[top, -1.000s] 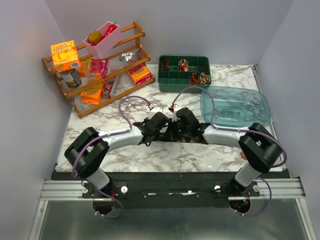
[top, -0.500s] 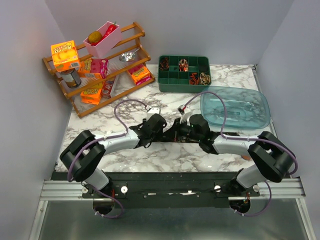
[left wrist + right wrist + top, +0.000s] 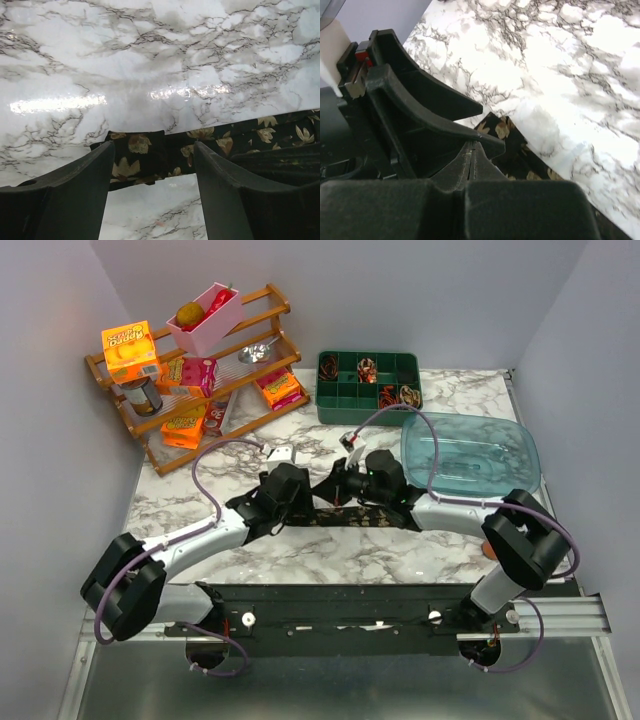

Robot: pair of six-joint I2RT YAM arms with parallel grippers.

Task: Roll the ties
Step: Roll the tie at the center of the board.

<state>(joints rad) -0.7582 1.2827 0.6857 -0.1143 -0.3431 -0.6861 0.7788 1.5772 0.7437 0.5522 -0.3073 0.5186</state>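
A dark necktie [image 3: 385, 518] with a tan leaf pattern lies flat across the middle of the marble table. My left gripper [image 3: 268, 504] is open and hangs low over the tie's left end. In the left wrist view the tie's end [image 3: 142, 157] lies between the left gripper's [image 3: 152, 172] two fingers [image 3: 75, 190]. My right gripper [image 3: 347, 484] is just right of it, above the tie. In the right wrist view the right gripper's [image 3: 475, 146] fingers are pressed together, with the tie [image 3: 517, 155] just beyond their tips. Whether they pinch cloth is hidden. Small coiled ties [image 3: 397, 395] sit in the green tray.
The green divided tray [image 3: 340, 400] stands at the back centre. A clear blue plastic lid [image 3: 470, 452] lies at the right, beside the right arm. A wooden rack [image 3: 200, 370] with boxes, a can and a pink bin stands at the back left.
My left arm has bowed outward, and its gripper has risen a little, turned and opened, staying almost in place over the tie. My right gripper has shifted left and back a little. More of the tie now shows flat on the table.
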